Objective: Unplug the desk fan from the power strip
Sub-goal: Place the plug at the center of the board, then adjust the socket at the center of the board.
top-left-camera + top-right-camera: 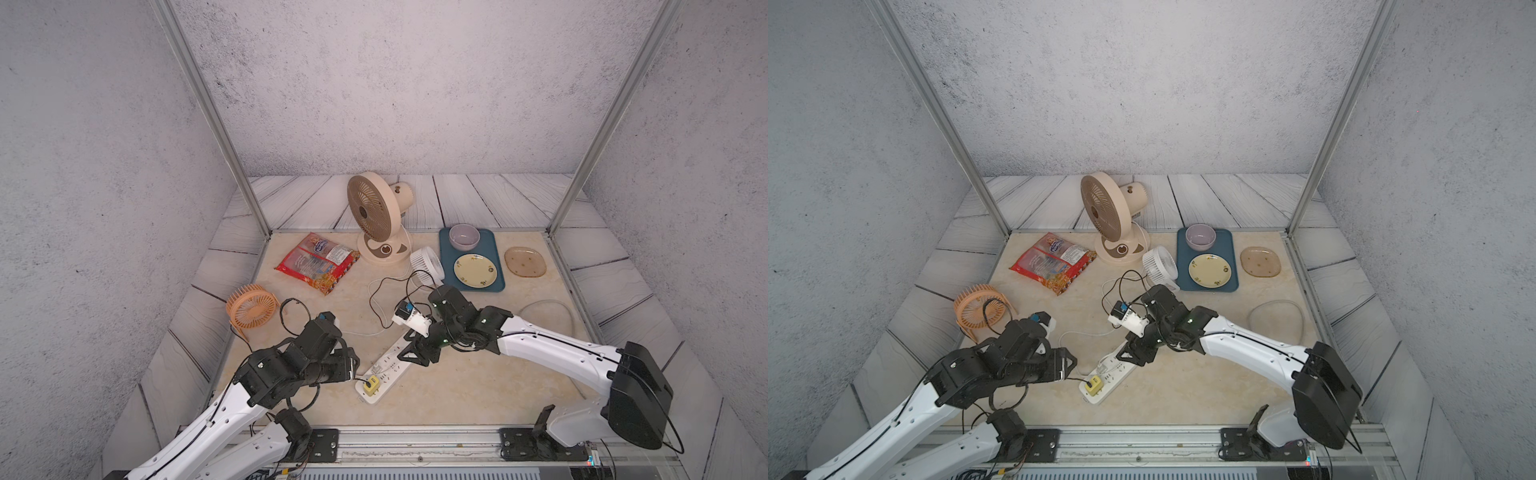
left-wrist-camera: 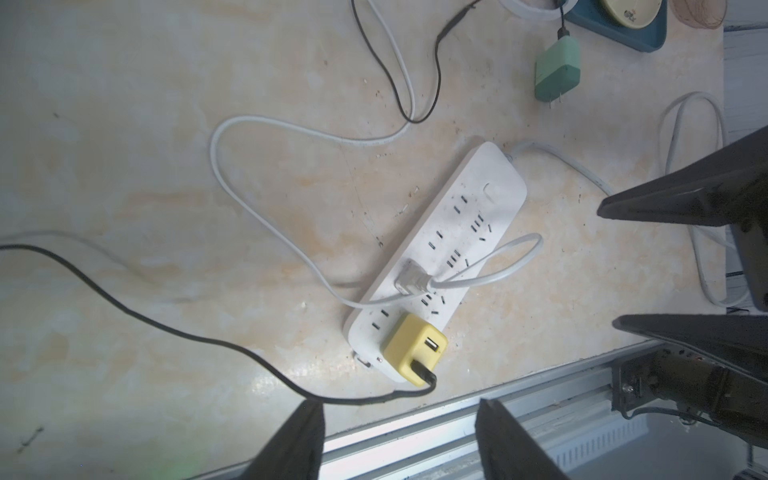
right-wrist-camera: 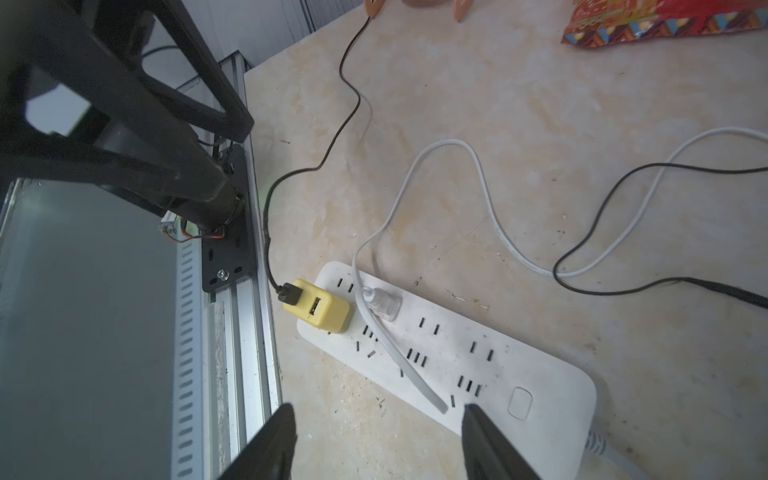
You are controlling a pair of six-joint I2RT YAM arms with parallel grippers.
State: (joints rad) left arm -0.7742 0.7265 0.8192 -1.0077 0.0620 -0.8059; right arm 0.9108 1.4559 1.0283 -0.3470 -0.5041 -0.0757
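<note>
Hovering: left fingers are being held open, right fingers are closing.
Risk: strip [image 2: 478, 199], being left unpinned, may be lifted with plug [image 2: 409, 279].

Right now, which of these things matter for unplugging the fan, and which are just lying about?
Part of the job: beige desk fan, power strip, white plug in the strip, whose cord seems to run to that fan.

Just lying about: snack bag, orange fan, small white fan, blue tray, amber dish, yellow adapter, green adapter.
</note>
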